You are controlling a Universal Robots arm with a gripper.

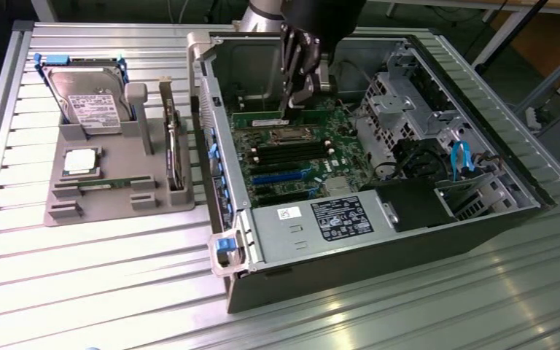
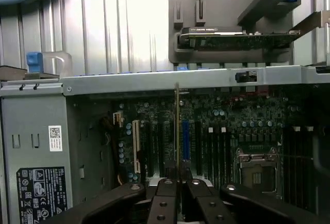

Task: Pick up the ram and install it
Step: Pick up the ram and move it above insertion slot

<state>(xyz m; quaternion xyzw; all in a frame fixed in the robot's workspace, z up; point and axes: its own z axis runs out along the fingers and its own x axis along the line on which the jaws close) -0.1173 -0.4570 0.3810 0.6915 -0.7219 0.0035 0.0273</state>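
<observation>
Gripper: Your gripper (image 2: 179, 182) is above the open computer case (image 1: 378, 251), at about the height of its rim. Its fingers (image 2: 164, 203) are drawn nearly together, pinching a thin board between the tips.
Ram: That board is the ram (image 2: 178, 131). You see it edge-on, a narrow pale line running out from the fingertips over the motherboard (image 2: 227, 126).
Ram position: It hangs well above the long slots, parallel to them and, in the wrist view, just beside a blue slot (image 2: 184, 139). Its lower edge doesn't touch a slot.
Arm: In the exterior view your arm (image 1: 309, 18) comes in from the top of the picture and reaches down over the case, with the fingers above the long slots.
Case: It lies on its side with the panel off, on the ribbed metal table (image 1: 85, 277). The power supply (image 1: 324, 219) sits at the end nearest that camera.
Tray: At the exterior view's left of the case you have a grey parts tray (image 1: 105, 210), well apart from the gripper.
On the tray: A hard drive (image 1: 90, 102) leans at the far end, with a square silver CPU chip (image 1: 81, 162) in front of it. An expansion card (image 1: 171, 146) stands on edge on the side nearest the case.
</observation>
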